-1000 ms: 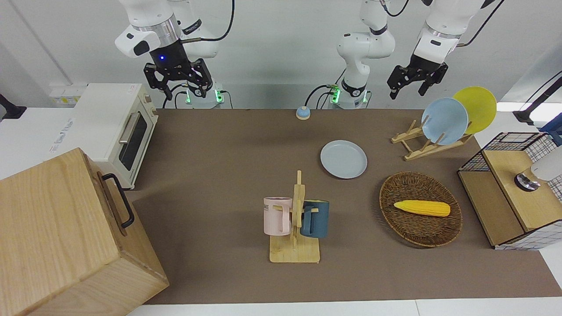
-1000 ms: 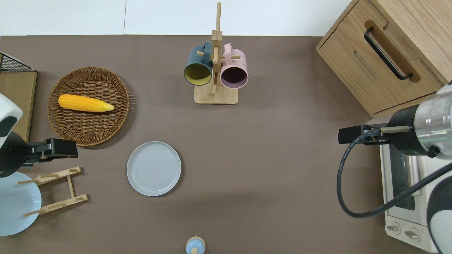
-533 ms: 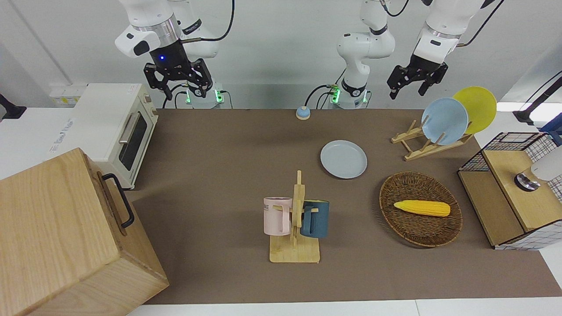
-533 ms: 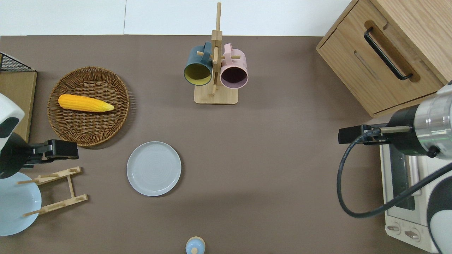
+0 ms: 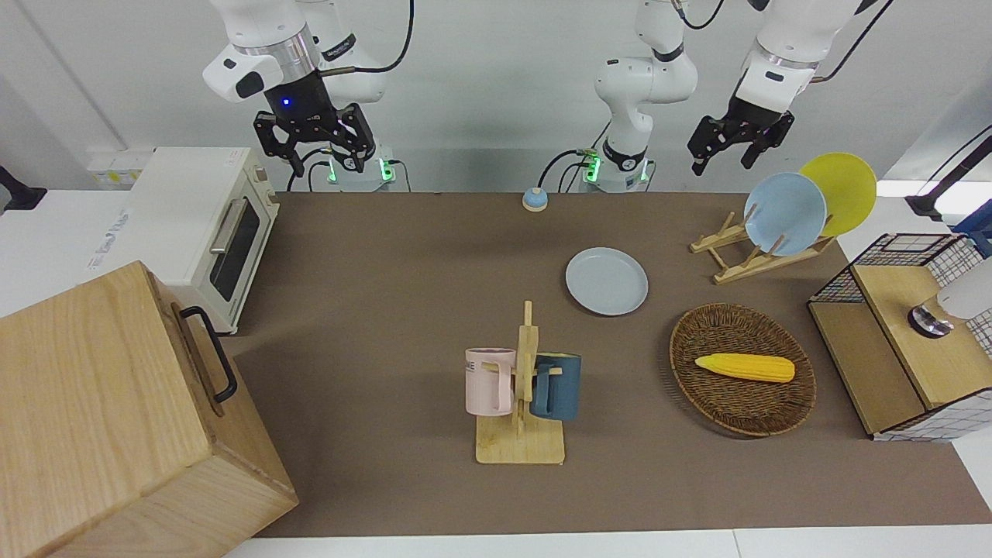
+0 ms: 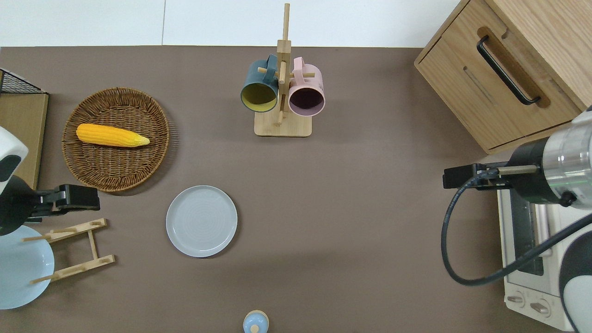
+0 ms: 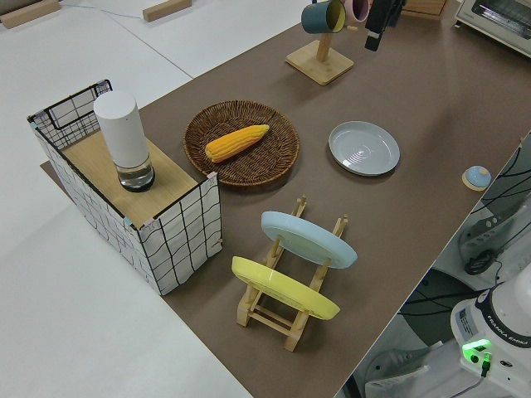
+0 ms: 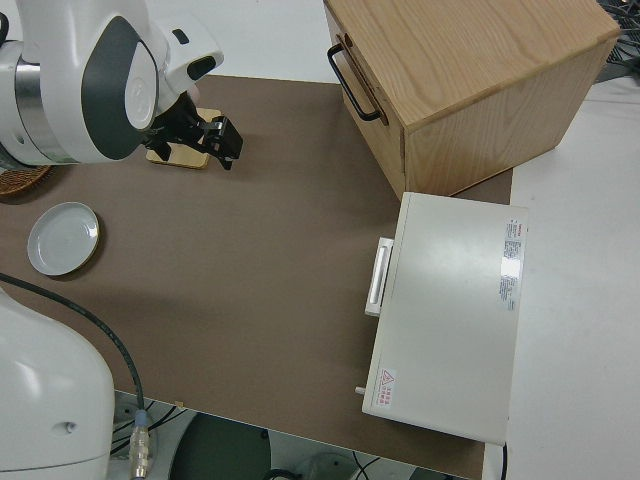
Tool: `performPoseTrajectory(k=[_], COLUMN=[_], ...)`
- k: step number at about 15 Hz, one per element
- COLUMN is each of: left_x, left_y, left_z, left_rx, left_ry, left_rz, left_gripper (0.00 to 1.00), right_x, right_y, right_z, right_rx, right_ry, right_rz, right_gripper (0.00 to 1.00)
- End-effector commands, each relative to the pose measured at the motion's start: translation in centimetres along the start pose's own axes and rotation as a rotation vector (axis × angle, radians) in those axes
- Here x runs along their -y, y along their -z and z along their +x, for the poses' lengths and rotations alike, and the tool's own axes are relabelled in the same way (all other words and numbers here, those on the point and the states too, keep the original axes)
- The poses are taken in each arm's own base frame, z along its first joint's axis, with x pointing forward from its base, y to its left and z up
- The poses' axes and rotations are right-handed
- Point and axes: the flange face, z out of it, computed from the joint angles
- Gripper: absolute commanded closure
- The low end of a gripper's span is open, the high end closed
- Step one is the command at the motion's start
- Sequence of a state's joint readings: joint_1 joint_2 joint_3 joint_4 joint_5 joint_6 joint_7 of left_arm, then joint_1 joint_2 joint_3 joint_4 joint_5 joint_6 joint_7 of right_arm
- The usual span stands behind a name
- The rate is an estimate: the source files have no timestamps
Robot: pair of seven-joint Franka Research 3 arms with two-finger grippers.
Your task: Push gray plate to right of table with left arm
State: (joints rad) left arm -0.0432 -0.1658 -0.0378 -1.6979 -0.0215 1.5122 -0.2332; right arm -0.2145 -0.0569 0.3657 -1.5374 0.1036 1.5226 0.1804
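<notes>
Your left pincer (image 6: 90, 201) hangs over the gap between a basket (image 6: 138, 171) and a plate rack (image 6: 88, 249). The basket, the farther of the two from the robots, holds a corn cob (image 6: 111, 135). The rack carries a blue plate (image 5: 784, 213) and a yellow plate (image 5: 845, 190) on edge. Well off from the pincer toward the right arm's end you have a mug tree (image 6: 282, 125) with a blue mug (image 6: 259, 90) and a pink mug (image 6: 306, 92), then a cabinet (image 6: 453, 78) and an oven (image 5: 186, 209). A wire crate (image 7: 178, 236) with a white cylinder (image 7: 123, 137) on it stands at the left arm's end.

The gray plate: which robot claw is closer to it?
Left. The left claw hangs over the table by the wooden rack, beside the gray plate. The right arm is parked.
</notes>
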Motion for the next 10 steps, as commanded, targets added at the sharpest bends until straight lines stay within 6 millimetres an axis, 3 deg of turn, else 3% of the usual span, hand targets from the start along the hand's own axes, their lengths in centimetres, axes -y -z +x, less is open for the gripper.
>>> performPoseTrajectory(k=[1, 10], left_x=[0.3, 1.1], left_y=[-1.1, -2.0], left_z=[-0.7, -0.3], left_rx=[0.004, -0.002], left_ry=[-0.007, 0.006], left_rz=[-0.012, -0.053], left_gripper=[0.02, 0.01], right_x=[0.0, 0.0], right_y=[0.3, 0.3], right_z=[0.1, 0.1], right_rx=[0.0, 0.0], right_ry=[-0.003, -0.003], right_rz=[0.018, 0.018], right_gripper=[0.005, 0.005])
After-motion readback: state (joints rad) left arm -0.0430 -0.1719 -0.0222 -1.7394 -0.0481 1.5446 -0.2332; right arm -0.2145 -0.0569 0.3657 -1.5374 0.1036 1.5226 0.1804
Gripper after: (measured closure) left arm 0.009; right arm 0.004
